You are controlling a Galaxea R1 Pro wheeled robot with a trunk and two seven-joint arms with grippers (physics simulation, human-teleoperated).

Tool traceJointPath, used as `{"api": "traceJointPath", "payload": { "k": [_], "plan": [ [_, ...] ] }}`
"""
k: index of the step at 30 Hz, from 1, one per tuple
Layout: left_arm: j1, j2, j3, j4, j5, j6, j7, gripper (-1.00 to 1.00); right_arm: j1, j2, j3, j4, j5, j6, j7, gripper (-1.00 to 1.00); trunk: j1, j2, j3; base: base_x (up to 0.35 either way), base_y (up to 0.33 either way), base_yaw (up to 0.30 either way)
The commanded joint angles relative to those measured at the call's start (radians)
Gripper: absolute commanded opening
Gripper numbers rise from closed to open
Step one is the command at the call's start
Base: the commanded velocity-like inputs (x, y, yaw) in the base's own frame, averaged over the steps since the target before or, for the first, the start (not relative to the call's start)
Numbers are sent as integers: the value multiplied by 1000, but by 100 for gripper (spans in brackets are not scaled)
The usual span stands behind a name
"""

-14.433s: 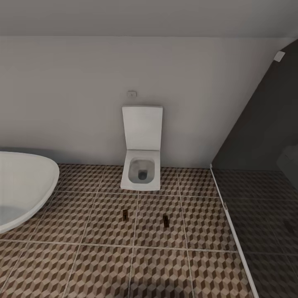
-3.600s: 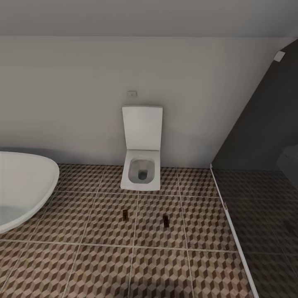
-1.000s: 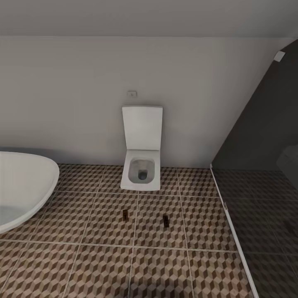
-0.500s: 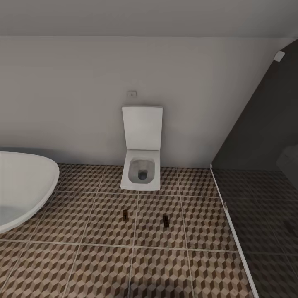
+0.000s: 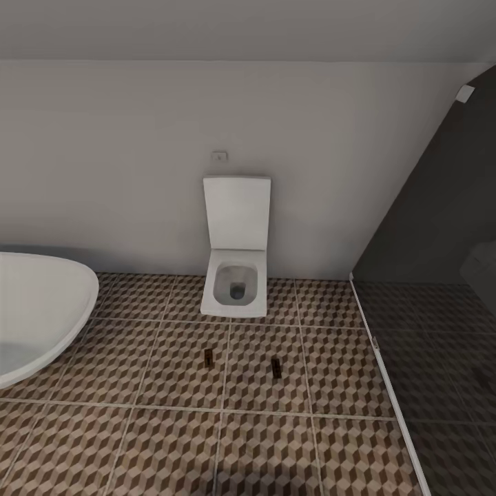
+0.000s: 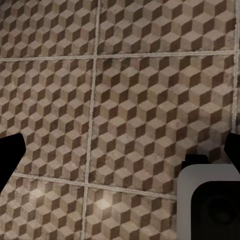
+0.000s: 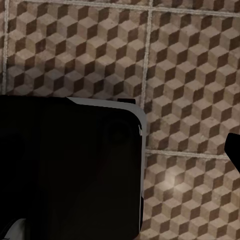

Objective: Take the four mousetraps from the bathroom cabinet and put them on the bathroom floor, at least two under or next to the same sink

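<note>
Two mousetraps lie flat on the bathroom floor [image 5: 172, 427] in front of the toilet, one at the left [image 5: 207, 356] and one at the right [image 5: 275, 366], about a tile apart. The cabinet is out of view. In the left wrist view my left gripper [image 6: 120, 152] hangs over bare cube-patterned tiles, open, its dark fingertips [image 6: 10, 155] at the picture's two sides with nothing between them. In the right wrist view one dark fingertip [image 7: 234, 149] of the right gripper shows at the edge over the tiles, set wide; the other side is hidden by a black body part.
A white wall-hung toilet [image 5: 235, 269] with its lid up stands at the back wall. A large white oval basin or tub [image 5: 41, 310] juts in at the left. A dark glass partition [image 5: 441, 296] with a white floor rail closes off the right. A grey-edged robot part [image 6: 210, 205] shows below the left gripper.
</note>
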Motion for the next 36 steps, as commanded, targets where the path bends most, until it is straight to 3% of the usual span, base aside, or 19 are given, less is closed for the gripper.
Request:
{"api": "traceJointPath", "payload": {
  "k": [1,36],
  "plan": [
    [-1,-1,-9,3,3,-4,4,100,-1,0,3,1,-4,-3,4,100,0,-2,-1,0,0,0],
    [-1,0,-9,3,3,-4,4,100,-1,0,3,1,-4,-3,4,100,0,-2,-1,0,0,0]
  ]
}}
